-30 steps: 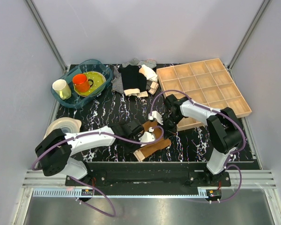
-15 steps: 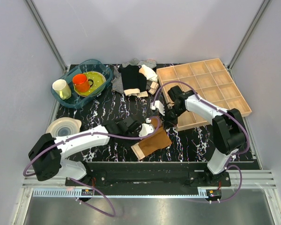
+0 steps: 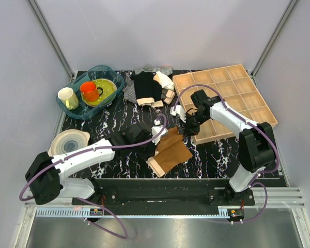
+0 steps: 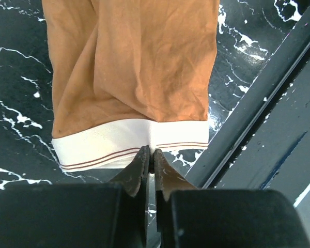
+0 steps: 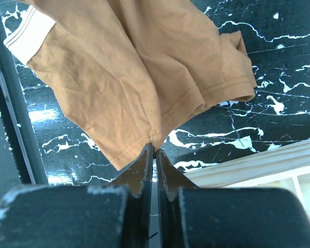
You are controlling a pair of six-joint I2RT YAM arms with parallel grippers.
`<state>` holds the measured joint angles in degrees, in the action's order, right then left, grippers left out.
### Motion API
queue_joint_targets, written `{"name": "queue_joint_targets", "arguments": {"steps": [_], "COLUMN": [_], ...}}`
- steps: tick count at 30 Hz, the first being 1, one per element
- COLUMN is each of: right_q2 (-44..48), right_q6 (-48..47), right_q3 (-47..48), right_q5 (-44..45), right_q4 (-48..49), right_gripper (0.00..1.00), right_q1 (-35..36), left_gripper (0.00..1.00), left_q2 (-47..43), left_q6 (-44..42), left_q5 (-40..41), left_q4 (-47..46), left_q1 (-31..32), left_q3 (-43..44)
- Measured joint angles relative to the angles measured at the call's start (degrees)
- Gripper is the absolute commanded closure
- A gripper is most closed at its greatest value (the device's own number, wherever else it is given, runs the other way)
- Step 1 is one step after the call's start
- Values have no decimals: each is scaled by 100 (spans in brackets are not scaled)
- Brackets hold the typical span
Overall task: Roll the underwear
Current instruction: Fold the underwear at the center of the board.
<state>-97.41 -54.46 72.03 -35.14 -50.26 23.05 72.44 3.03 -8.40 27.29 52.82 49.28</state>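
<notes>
The rust-brown underwear point(image 3: 173, 150) lies spread near the table's front edge, with its pale waistband point(image 3: 156, 166) at the near left. My left gripper point(image 3: 159, 133) is over its far left part. In the left wrist view its jaws point(image 4: 151, 153) are shut, pinching the waistband's point(image 4: 103, 147) edge at the middle. My right gripper point(image 3: 187, 126) is at the cloth's far right corner. In the right wrist view it point(image 5: 155, 149) is shut on a leg hem of the underwear point(image 5: 134, 77).
A wooden compartment tray point(image 3: 258, 111) stands just right of the right gripper; its rim shows in the right wrist view point(image 5: 248, 165). A black garment point(image 3: 146, 87) and striped cloth point(image 3: 129, 90) lie at the back. A blue tub point(image 3: 82, 115) with cups is back left, and stacked bowls point(image 3: 70, 141) are left.
Both grippers have moved away from the front edge. The underwear has opened from a narrow strip into a wider sheet.
</notes>
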Motion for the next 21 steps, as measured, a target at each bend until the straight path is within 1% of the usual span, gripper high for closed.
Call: {"name": "queue_joint_targets", "arguments": {"steps": [9, 18, 21], "right_q2": [11, -149, -291], "right_q6": [-284, -490, -507], "right_q3": [76, -13, -76], "right_q5": [-52, 28, 116], "right_q4": [-278, -367, -363], "right_gripper": [92, 92, 90], "right_q1": [-13, -15, -17], "left_gripper": [96, 96, 91], "left_q2": [66, 704, 905], "left_q6": [861, 1338, 1445], "left_q5": [-334, -780, -866], "left_q4": [-439, -1228, -1447], "left_q1": [0, 31, 70], "left_q3": [-437, -778, -850]}}
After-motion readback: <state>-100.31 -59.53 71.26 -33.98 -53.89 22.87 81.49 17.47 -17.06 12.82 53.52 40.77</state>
